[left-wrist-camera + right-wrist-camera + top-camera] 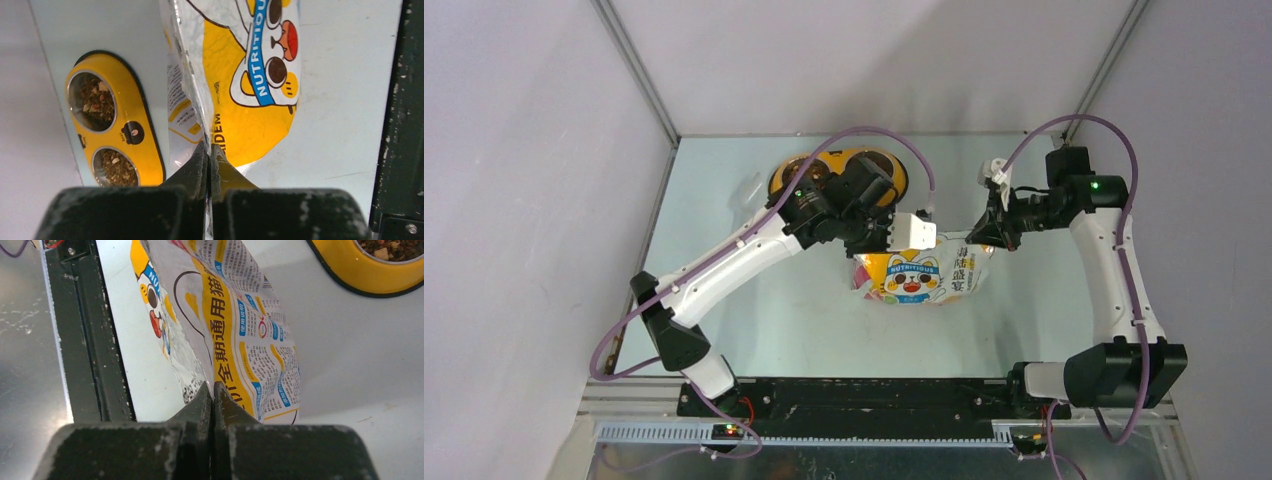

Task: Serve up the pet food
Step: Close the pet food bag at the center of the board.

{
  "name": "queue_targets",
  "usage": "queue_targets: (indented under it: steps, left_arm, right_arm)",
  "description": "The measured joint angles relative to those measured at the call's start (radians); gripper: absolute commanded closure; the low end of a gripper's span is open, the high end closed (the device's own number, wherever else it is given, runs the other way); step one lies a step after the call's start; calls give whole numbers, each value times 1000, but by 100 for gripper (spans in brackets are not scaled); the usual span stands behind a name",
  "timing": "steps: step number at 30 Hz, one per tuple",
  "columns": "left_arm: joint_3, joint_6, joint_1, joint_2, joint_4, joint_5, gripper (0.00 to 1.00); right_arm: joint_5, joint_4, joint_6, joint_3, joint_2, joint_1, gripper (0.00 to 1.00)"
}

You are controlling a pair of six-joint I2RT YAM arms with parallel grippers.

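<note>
Left tool [209, 150] and right tool [212, 390] are each gripping one cat-food bag [921, 270] at centre; one yellow bowl [127, 107] is holding kibble [97, 102] in two cups on the pale-green surface [784, 300], grey walls [524, 150] enclosing.

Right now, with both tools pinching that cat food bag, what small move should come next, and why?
Probably slide the left tool a little along the bag's top edge toward the right tool, which keeps holding its end. Each is shut on an edge of the bag, and the bowl sits just beyond, holding kibble.
</note>
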State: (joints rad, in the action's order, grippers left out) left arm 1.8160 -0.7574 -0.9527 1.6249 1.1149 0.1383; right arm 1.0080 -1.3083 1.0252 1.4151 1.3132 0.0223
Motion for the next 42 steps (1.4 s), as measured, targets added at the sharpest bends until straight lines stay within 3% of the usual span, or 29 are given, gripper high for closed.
queue_targets:
  steps: [2,8,12,21,28,30,34,42]
  left_arm:
    - [2,9,-1,0,-9,-29,76]
    - [46,22,7,0,60,-46,51]
    - [99,25,8,11,93,-10,40]
    - [204,37,2,103,104,42,32]
    - [227,44,-20,169,100,48,45]
    - [239,47,-27,185,100,48,57]
    - [263,58,-38,203,100,41,97]
    - [273,81,-44,211,96,13,100]
  right_arm:
    - [8,-3,-24,5,7,4,100]
    - [-10,32,-114,5,5,21,100]
    - [-19,61,-148,0,-1,24,100]
    - [-18,76,-172,-13,-13,24,100]
    - [-18,77,-175,-14,-13,25,100]
    - [-18,79,-178,-14,-13,25,100]
    - [-18,81,-180,-14,-13,25,100]
    - [-18,96,-188,-17,-13,28,100]
